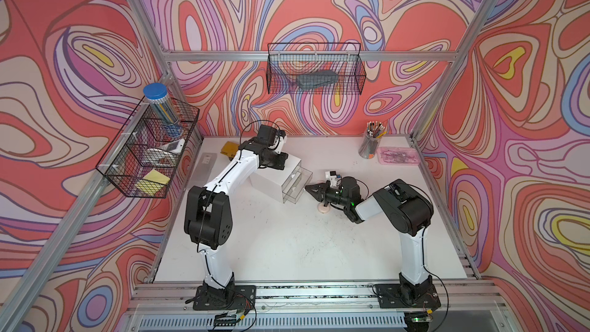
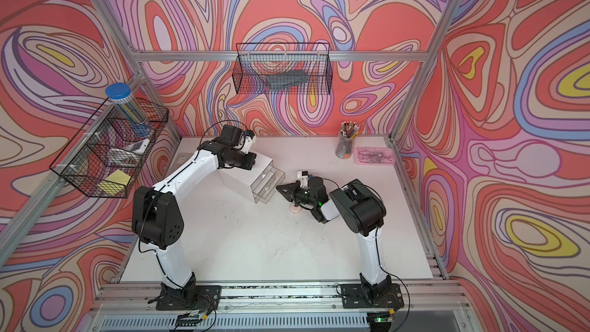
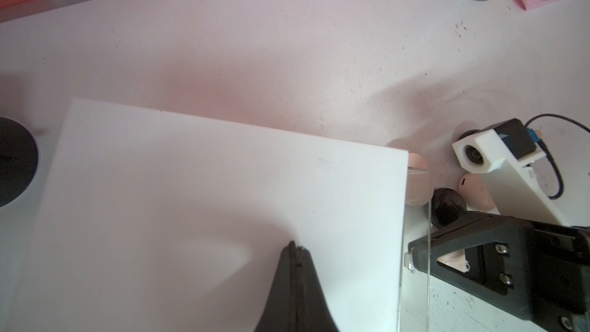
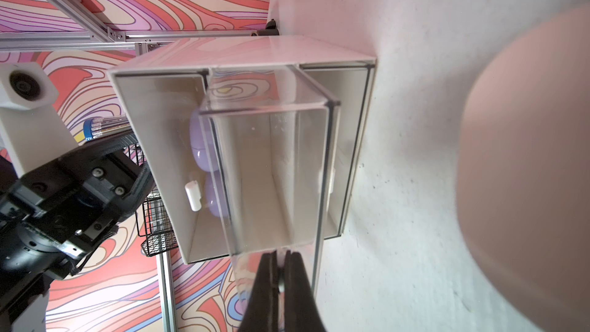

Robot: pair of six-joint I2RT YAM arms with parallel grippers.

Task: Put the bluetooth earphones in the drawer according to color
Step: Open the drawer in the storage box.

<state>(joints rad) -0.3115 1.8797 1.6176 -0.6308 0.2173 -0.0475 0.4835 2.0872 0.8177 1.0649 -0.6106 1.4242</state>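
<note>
My left gripper is pressed together atop the drawer cabinet, my right gripper pinches the middle drawer front, and I'd squeeze that light, slick pink case across its middle

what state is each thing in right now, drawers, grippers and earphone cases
top drawer: closed, two lavender cases inside
middle drawer: pulled out, looks empty
bottom drawer: in or nearly in, contents unclear
left gripper: shut, empty, over the cabinet top
right gripper: shut on the middle drawer handle
black case: closed, loose on the table
pink case: closed, loose on the table beside it
</note>
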